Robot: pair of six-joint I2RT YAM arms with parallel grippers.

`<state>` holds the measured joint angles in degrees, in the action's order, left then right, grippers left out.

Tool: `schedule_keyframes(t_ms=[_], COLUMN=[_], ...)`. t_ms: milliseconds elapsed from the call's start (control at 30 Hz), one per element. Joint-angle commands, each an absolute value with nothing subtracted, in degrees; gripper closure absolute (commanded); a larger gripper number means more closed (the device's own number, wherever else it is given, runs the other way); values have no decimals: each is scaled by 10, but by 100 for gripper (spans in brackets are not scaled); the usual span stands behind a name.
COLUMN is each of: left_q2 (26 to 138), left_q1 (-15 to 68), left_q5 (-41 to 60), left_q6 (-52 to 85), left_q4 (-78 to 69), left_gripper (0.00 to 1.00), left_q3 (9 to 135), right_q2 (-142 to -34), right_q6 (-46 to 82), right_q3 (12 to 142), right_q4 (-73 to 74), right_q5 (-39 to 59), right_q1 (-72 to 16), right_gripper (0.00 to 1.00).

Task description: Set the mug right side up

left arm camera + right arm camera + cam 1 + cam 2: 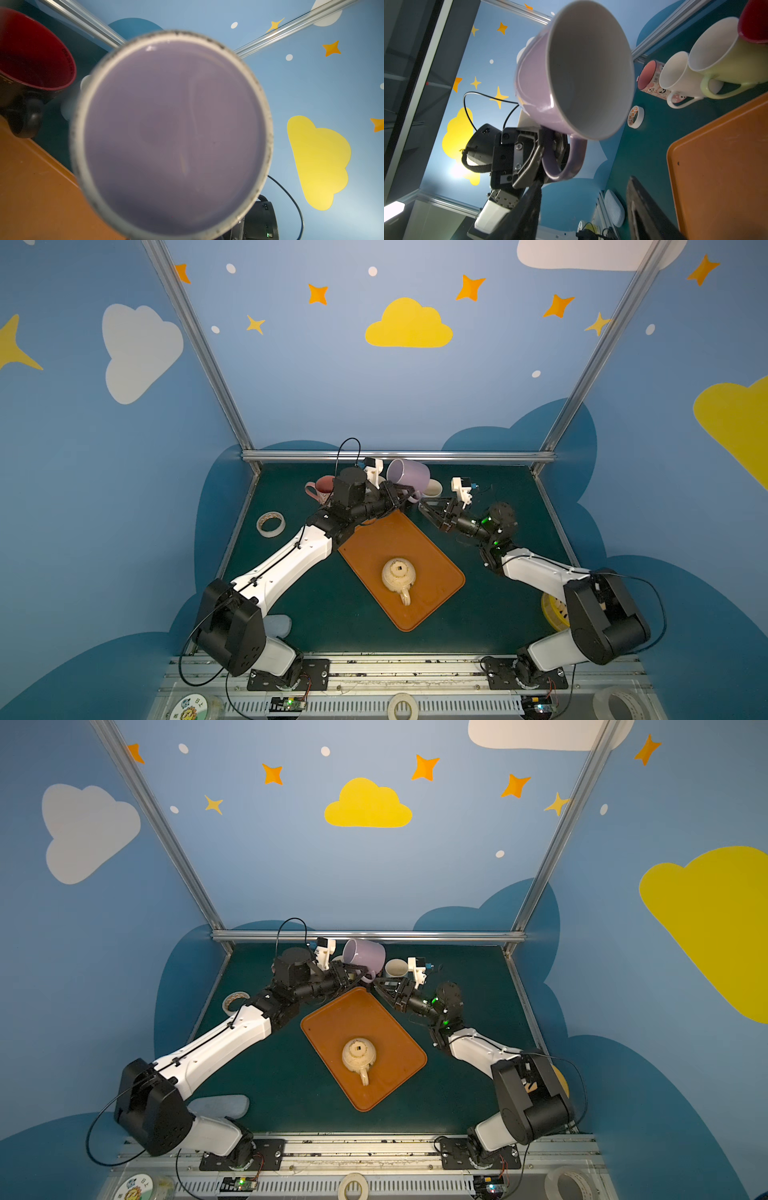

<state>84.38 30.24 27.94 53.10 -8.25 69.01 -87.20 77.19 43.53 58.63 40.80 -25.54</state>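
Holding the purple mug (409,477) by its handle (571,162) in your clamped left gripper (400,494), you have it in the air near the back edge of the table (478,614), tipped sideways, so righting and setting it down remain, with your right gripper (426,506) spread empty beside it.

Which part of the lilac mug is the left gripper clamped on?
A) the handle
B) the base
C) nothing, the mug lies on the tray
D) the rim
A: the right wrist view shows the left gripper with its jaws shut on the handle of the lilac mug.
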Motion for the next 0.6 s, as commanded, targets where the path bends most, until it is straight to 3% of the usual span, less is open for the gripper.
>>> schedule_keyframes(t_ms=[0,267,400,567], left_q2=[846,865,868,872], left_q1=[297,291,291,289], left_q5=[297,310,309,308], left_q6=[536,555,558,561], left_q4=[-171,-206,-218,-218], left_gripper=[96,96,96,96], left_q3=[718,717,710,707], right_q2=[-898,-935,-956,-980], right_q6=[809,827,842,862], right_q3=[467,520,533,528], right_q4=[641,645,660,707], right_q5=[398,390,381,383], right_q1=[-251,-251,-254,-251], right_gripper=[41,45,54,54])
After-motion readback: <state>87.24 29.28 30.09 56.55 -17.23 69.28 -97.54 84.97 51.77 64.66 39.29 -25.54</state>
